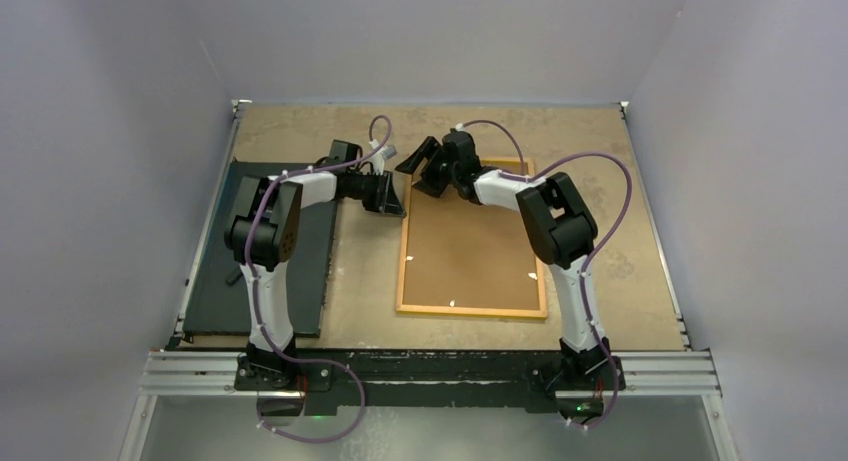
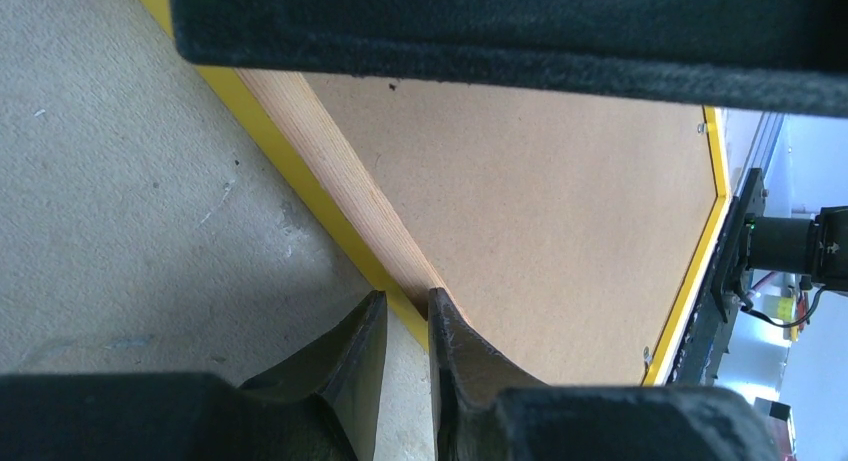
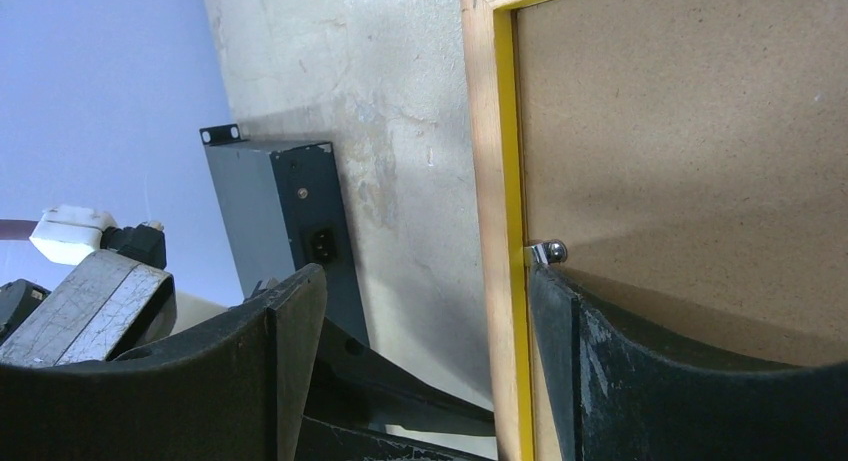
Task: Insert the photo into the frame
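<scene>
frame [image 1: 470, 308]: you'll find it flat on the table [image 1: 600, 241], between the two arms, with its yellow-orange border around a brown backing board [image 1: 470, 241] that faces up.
left gripper [image 1: 393, 196]: your left arm reaches across to the frame's left edge, nearer its far end. in the left wrist view the jaws are nearly closed, one fingertip [image 2: 368, 326] on the table side and the other on the board side. the yellow rim [image 2: 300, 176] fills the narrow gap between them, so it reads as a pinch on the frame's edge.
right gripper [image 1: 422, 171]: it sits at the frame's far edge, close to your left gripper. the jaws stand wide apart and hold nothing. one finger [image 3: 590, 351] is over the backing board, its tip just beside a small metal clip [image 3: 547, 251] on the rim, and the other is over bare table.
black flat board [image 1: 215, 291]: it lies on the table's left side, under your left arm, apart from the frame.
</scene>
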Motion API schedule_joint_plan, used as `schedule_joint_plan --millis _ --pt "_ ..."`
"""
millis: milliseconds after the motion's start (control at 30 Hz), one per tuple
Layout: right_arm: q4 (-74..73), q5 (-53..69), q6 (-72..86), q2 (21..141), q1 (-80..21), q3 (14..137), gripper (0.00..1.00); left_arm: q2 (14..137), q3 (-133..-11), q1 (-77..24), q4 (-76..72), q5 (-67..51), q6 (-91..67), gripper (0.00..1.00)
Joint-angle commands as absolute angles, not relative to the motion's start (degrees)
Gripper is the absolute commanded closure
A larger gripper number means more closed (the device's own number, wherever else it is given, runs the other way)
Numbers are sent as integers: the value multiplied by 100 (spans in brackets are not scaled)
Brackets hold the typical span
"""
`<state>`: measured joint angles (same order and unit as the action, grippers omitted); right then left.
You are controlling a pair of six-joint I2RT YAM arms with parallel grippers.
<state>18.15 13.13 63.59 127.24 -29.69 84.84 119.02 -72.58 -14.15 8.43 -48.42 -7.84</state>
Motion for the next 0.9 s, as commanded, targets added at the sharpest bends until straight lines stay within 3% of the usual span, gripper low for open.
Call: schedule_joint_plan --millis 0,67,167,333,467,867 --pt "1730 1298 6246 12759 -3009 8614 23 11838 -7141 -1423 825 -4675 -574 81" --pt "1729 1292 6189 12686 -3014 8617 23 11778 -7156 -1415 891 -4693 -560 79" --pt "1617 1176 5922 12378 -3015 8512 23 11625 -7317 -1360 1270 -4696 -445 67" --pt "1040 669 5221 11431 -3071 8166 21 10979 -7871 -987 2299 -4622 -145 44" --pt "145 266 4391 10709 -3564 8117 18 10419 -8389 -531 2981 -4542 -27 19" --pt "-1062 477 1189 8198 -5678 5850 19 9248 -8954 201 4880 -3523 1495 9"
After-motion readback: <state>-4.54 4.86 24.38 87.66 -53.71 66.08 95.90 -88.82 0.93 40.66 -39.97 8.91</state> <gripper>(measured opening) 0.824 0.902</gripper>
